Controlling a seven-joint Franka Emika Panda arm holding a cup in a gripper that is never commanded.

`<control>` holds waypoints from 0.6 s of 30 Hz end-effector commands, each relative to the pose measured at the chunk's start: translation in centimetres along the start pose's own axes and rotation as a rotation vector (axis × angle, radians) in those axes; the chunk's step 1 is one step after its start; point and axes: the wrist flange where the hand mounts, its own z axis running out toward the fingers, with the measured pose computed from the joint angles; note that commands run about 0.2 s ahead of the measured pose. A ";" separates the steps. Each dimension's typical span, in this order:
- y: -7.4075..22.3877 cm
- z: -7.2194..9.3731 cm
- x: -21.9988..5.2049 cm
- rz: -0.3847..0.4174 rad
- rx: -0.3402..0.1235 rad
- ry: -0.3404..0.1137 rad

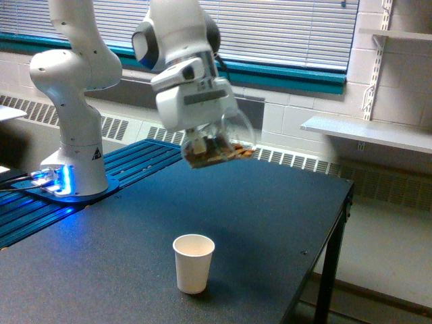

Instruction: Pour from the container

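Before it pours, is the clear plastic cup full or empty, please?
Partly full: brown bits lie inside the tilted clear plastic cup.

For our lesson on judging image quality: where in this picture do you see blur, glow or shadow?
In the exterior view, the claw and the clear container look slightly smeared; blue light glows at the arm's base; the paper cup is fairly sharp, with a faint shadow on the dark table.
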 end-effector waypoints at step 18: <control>8.3 3.4 -3.4 0.051 -0.114 -0.083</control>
